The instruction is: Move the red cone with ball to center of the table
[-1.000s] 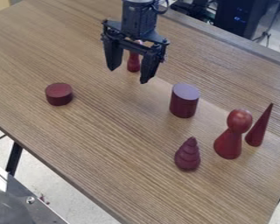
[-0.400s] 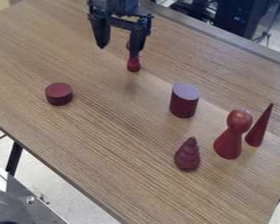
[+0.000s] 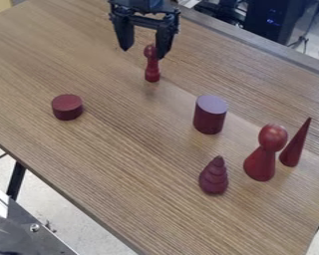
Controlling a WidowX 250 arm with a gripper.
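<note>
My gripper point(image 3: 143, 54) hangs open over the far part of the wooden table point(image 3: 115, 159), near the view's top edge, with its two fingers spread apart. The red cone with a ball on top point(image 3: 260, 162) stands upright on the right side of the table, apart from the gripper. A slim red pawn-like piece point(image 3: 152, 73) stands just below the gripper's right finger, which overlaps it slightly in the view.
A plain red cone point(image 3: 294, 150) stands close at the right of the ball-topped one. A ridged cone point(image 3: 214, 178) is to its lower left, a tall cylinder point(image 3: 209, 117) to its upper left. A short cylinder point(image 3: 68, 108) sits at the left.
The gripper first moved up and left in the view, then slightly back to the right. More of the slim piece shows now. The objects on the table have kept their places.
</note>
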